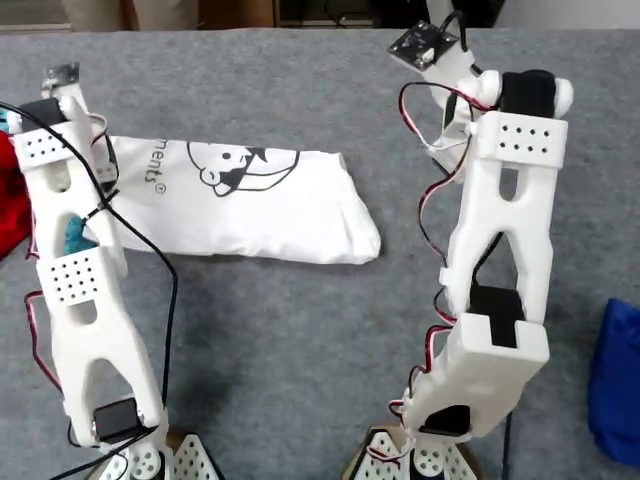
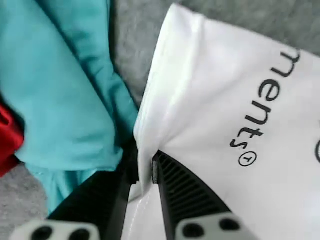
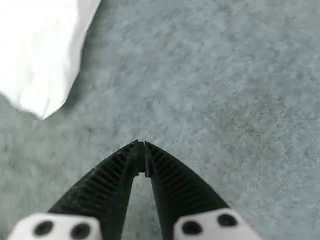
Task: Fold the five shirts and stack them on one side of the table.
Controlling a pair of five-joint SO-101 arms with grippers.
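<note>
A folded white shirt (image 1: 250,205) with a black print lies across the middle of the grey table. My left gripper (image 2: 145,159) is shut on the fold at this shirt's (image 2: 225,100) left end, with white cloth pinched between its black fingers (image 2: 175,185). Beside that end lies a crumpled teal shirt (image 2: 60,90), and past it a red shirt (image 2: 7,140). A blue shirt (image 1: 618,380) sits at the table's right edge. My right gripper (image 3: 144,146) is shut on nothing, over bare table near a corner of the white shirt (image 3: 40,50).
The grey felt table (image 1: 300,340) is bare in front of the white shirt and between the two arms. The left arm (image 1: 75,290) stands over the teal shirt (image 1: 75,237) and next to the red shirt (image 1: 10,200). The right arm (image 1: 500,280) rises right of the white shirt.
</note>
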